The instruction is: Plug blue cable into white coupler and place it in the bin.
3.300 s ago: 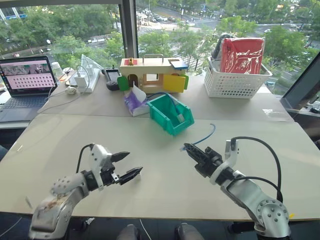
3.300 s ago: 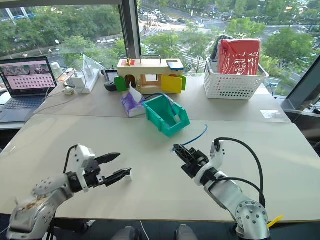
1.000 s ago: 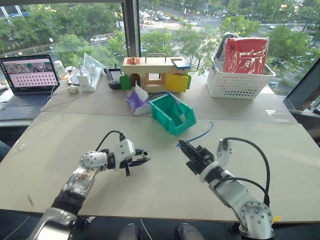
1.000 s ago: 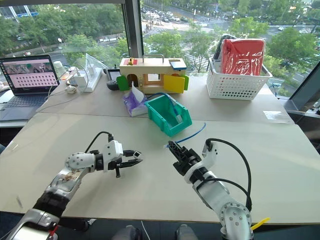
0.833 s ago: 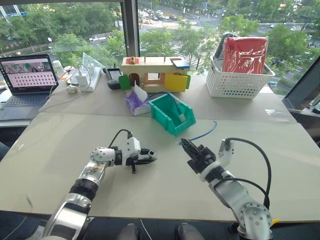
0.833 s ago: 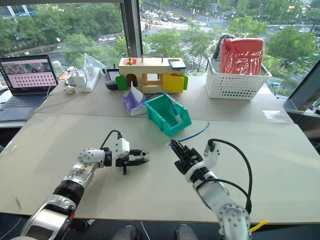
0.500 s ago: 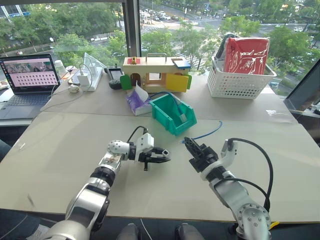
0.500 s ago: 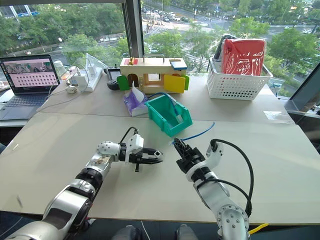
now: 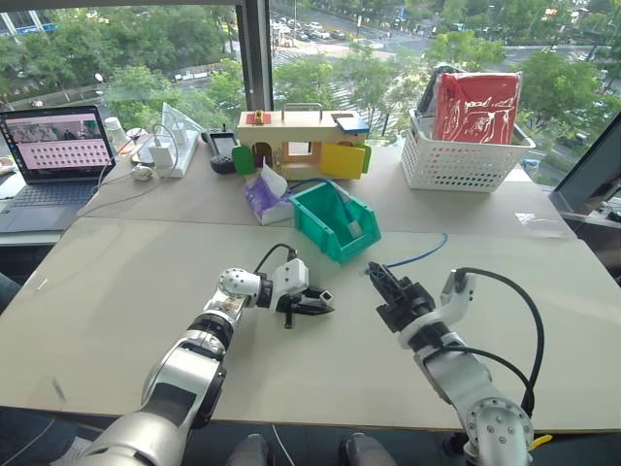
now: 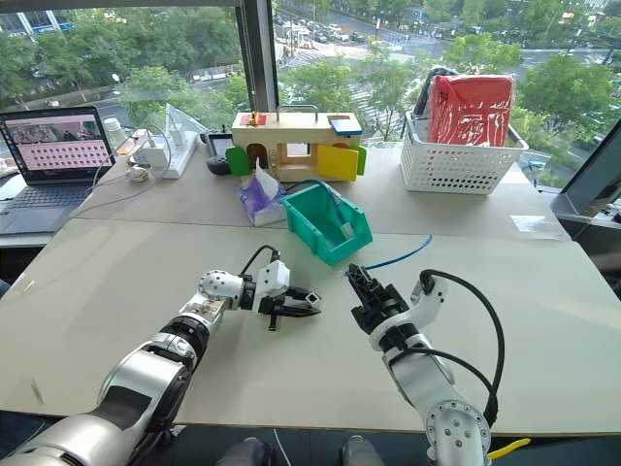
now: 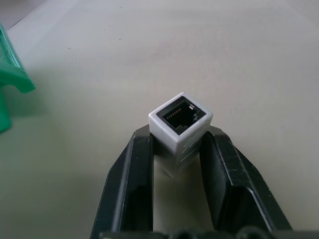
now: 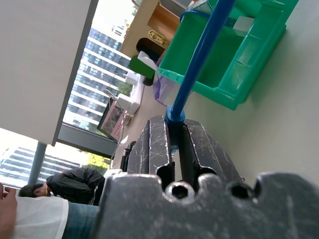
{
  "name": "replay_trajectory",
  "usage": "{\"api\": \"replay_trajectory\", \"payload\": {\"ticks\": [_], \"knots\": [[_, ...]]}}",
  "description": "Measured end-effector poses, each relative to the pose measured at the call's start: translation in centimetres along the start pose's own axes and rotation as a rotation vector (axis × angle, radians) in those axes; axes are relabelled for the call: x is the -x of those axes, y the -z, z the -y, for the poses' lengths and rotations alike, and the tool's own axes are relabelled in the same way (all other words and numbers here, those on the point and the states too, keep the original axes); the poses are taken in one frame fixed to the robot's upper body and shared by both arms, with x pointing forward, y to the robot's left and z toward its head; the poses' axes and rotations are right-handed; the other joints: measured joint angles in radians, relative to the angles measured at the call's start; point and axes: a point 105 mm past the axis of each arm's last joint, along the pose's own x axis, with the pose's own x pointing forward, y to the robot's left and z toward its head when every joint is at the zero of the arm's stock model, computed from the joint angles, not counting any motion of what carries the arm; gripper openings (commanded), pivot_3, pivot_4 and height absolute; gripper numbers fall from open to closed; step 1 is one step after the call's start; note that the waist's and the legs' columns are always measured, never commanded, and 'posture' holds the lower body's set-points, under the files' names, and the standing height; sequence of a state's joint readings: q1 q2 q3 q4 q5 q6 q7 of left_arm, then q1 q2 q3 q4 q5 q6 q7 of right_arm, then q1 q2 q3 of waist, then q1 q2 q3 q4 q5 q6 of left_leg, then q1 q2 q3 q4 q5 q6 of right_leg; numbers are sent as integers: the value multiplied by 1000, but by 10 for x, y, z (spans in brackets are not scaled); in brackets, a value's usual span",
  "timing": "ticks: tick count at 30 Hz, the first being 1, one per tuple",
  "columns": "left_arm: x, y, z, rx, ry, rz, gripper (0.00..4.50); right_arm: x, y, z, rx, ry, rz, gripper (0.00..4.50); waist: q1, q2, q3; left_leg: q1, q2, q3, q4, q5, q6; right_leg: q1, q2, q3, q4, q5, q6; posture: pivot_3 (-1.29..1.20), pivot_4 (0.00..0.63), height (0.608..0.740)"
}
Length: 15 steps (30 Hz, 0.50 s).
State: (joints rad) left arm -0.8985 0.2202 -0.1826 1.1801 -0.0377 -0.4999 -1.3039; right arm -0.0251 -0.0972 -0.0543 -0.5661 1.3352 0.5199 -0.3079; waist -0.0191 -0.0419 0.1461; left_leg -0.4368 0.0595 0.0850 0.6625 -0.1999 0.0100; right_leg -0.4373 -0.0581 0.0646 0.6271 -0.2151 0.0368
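Mating step: left pincer (image 9: pixel 325 301) pinching white coupler (image 11: pixel 180 125), socket bared; right pincer (image 9: pixel 376 277) clamped on blue cable (image 12: pixel 199 57) (plug seemingly hidden). Next: align, push home above surface (image 9: pixel 116 282); bin (image 9: pixel 335 221) just beyond.

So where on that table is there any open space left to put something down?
The near table is bare from the left gripper toward the laptop, and again between the right gripper and the far right edge. The back is crowded: the bin, the wooden toy box and the white basket.
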Motion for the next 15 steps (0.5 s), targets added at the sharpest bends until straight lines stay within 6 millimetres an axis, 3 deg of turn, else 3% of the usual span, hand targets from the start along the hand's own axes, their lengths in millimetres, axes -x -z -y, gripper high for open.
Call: {"api": "replay_trajectory", "payload": {"ticks": [7,15], "knots": [[0,0,-1,74,-6,29,4439,1,-2,0,12,1,2,0,0,0,0,0,0,0,0,0,0,0,0,0,0,0,0,0,150,737],[12,-4,-7,101,-42,56,4487,-1,-5,-4,36,-15,-3,0,-5,0,0,0,0,0,0,0,0,0,0,0,1,0,0,0,150,737]]}}
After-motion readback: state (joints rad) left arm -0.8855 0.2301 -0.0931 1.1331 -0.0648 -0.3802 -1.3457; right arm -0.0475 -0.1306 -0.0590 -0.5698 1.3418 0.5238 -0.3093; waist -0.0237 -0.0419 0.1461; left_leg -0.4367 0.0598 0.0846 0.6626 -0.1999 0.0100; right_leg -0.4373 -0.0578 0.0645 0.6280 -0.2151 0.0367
